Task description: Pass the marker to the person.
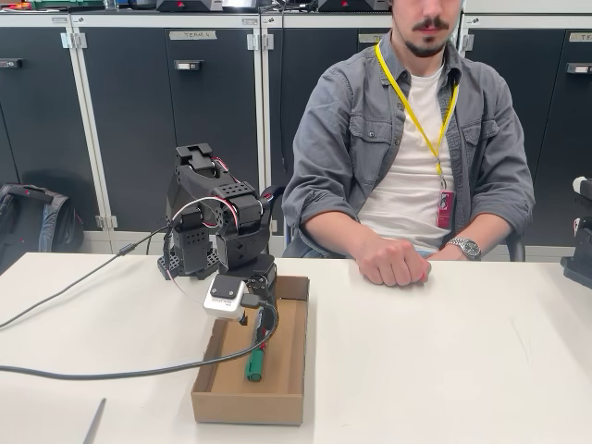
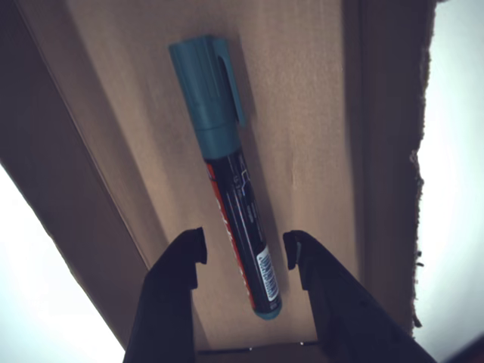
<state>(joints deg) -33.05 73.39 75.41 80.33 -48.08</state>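
Observation:
The marker (image 2: 231,174) lies flat on the floor of an open cardboard box (image 2: 318,113), its green cap pointing away from the wrist camera. In the fixed view its green cap (image 1: 253,370) shows near the box's front end. My gripper (image 2: 243,246) is lowered into the box (image 1: 289,370) and stands open, its two black fingers on either side of the marker's barrel with a small gap on each side. In the fixed view the gripper (image 1: 263,324) hangs below the black arm. The person (image 1: 416,139) sits behind the table, a closed hand (image 1: 393,264) resting on it.
A black cable (image 1: 111,373) runs from the arm across the white table's left side. A thin grey object (image 1: 92,421) lies at the front left edge. A dark bag (image 1: 28,222) sits on the floor at left, with cabinets behind.

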